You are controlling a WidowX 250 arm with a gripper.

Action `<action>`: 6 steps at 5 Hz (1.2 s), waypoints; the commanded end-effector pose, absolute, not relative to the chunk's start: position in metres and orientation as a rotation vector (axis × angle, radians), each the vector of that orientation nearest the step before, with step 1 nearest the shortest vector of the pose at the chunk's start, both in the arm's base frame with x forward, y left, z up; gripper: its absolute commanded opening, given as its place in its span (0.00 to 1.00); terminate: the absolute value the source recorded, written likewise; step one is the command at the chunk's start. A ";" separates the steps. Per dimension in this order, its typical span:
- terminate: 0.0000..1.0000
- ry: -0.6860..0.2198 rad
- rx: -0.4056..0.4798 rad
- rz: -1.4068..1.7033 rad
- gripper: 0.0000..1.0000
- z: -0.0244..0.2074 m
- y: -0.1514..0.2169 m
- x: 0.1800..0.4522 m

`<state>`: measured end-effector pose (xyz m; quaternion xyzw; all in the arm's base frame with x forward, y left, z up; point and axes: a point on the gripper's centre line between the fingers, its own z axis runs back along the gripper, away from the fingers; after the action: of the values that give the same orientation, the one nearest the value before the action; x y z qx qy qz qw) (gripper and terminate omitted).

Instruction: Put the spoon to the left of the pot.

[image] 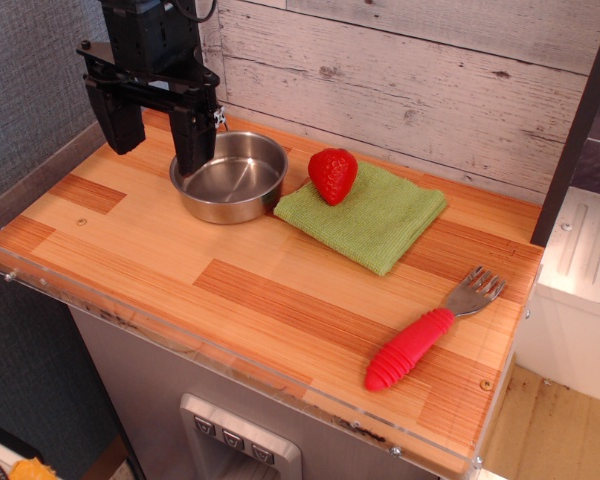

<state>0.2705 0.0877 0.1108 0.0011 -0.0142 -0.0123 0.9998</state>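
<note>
The spoon point(420, 338) has a thick ribbed red handle and a short silver tined head. It lies flat near the front right corner of the wooden table, head pointing back right. The pot point(229, 175) is a shallow shiny steel bowl at the back left. My gripper point(155, 140) hangs at the back left, above the pot's left rim. Its two black fingers point(194, 138) stand wide apart and hold nothing. The spoon is far from the gripper, across the table.
A red strawberry point(333, 174) sits on a folded green cloth point(365, 215) just right of the pot. A clear plastic lip point(230, 350) runs along the table's front edge. A plank wall point(400, 80) stands behind; a white unit point(580, 300) is at the right.
</note>
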 end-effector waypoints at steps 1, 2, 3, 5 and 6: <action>0.00 -0.028 0.002 -0.025 1.00 0.111 0.088 0.271; 0.00 -0.033 -0.008 -0.087 1.00 0.106 0.053 0.267; 0.00 -0.060 -0.009 -0.220 1.00 0.099 0.004 0.257; 0.00 -0.090 0.002 -0.345 1.00 0.064 -0.076 0.247; 0.00 -0.126 0.006 -0.356 1.00 0.050 -0.086 0.258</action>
<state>0.2578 -0.0852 0.0388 0.0056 -0.0469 -0.1732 0.9838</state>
